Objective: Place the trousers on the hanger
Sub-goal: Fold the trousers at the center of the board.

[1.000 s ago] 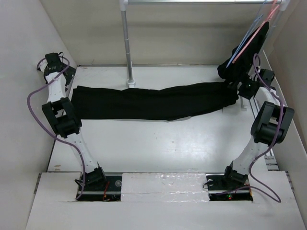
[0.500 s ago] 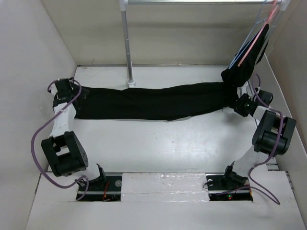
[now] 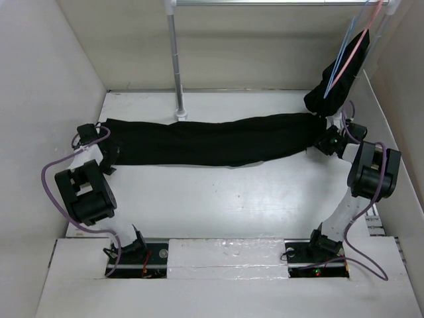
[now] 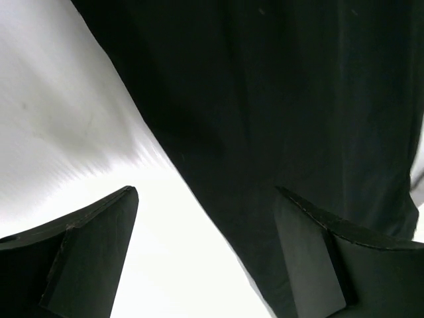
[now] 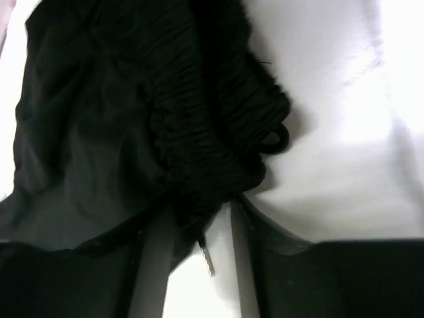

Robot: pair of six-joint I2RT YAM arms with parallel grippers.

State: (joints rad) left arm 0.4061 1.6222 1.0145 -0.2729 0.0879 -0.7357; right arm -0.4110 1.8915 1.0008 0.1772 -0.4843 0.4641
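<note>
Lying flat across the white table, the big black trousers reach from the left side all the way to the right side. The left gripper is at the left end of them. Its two dark fingers are spread wide apart and hold nothing. One finger is over bare table and the other is over the black cloth. The right gripper is at the other end, right by the scrunched-up stretchy band of the trousers. A bit of that band hangs down between its fingers, and they are closing on it. The thin light-blue hanger is up at the back right corner, hanging from the rail, well apart from the trousers on the table. A pink hanger hangs just beside it with a smaller black garment on it. A metal pole stands at the back of the table
</note>
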